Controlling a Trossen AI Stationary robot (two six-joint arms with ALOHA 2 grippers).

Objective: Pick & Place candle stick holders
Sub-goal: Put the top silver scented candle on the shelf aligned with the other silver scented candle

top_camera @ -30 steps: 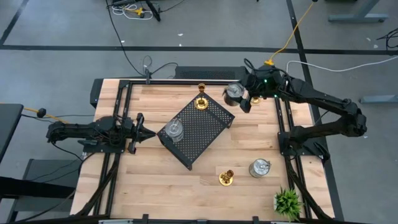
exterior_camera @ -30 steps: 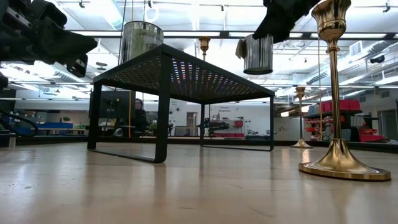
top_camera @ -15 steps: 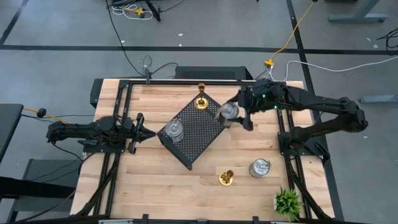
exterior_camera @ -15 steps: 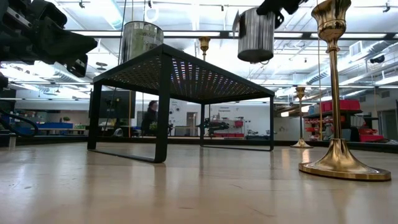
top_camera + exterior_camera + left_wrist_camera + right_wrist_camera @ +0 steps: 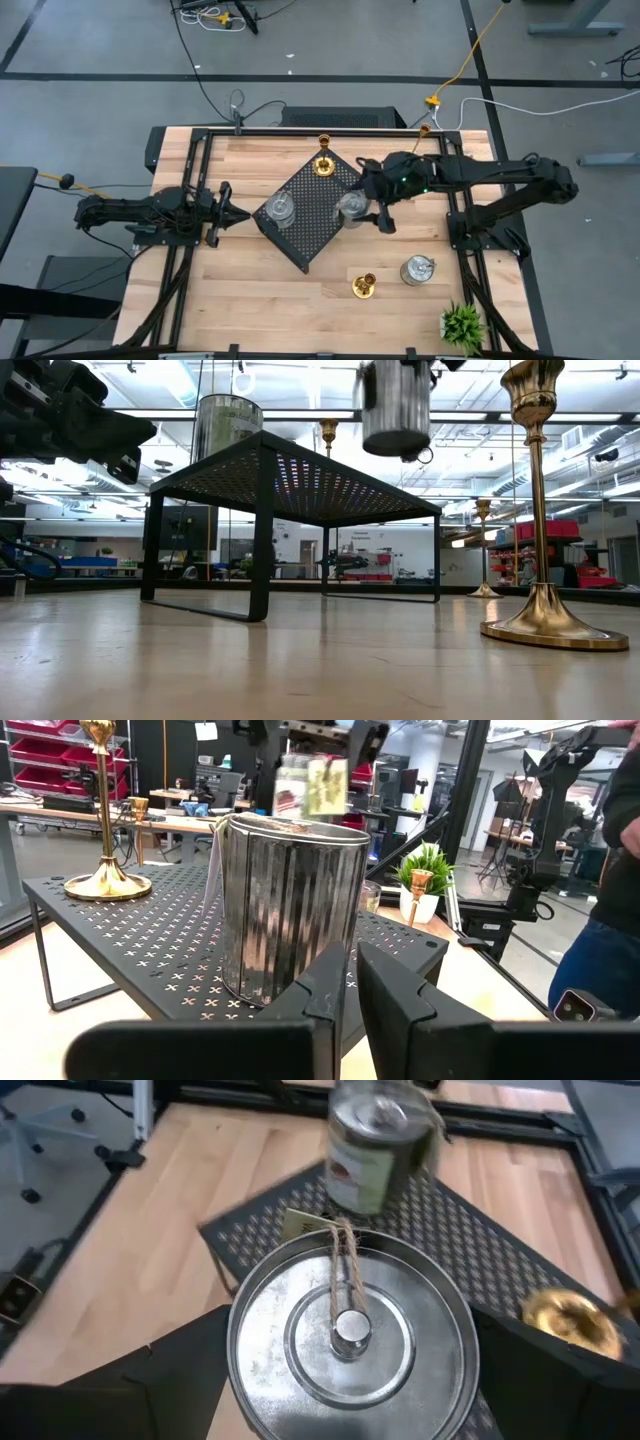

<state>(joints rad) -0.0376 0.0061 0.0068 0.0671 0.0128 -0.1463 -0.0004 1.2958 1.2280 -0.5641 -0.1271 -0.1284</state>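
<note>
My right gripper is shut on a squat silver candle stick holder, hanging over the right edge of the black perforated tray. A second silver holder stands on the tray's left part, and a gold one stands on its far corner. A gold holder and a silver one stand on the table near the front. My left gripper is shut, level, just left of the tray. My right gripper pinches the silver holder by its round side wall, one finger on each side of it. The fingers slant down from the table's right side. The holder hangs about upright, top up, lifted clear above the tray.
A small green plant stands at the near right corner. In the low view another gold holder stands far back on the right. Bare wood lies in front of the tray and along the table's near left.
My right gripper has swung from the table's far right corner toward the left and near side, turning as it went. It carried the silver holder, lifted clear throughout, to a spot over the tray's right edge.
</note>
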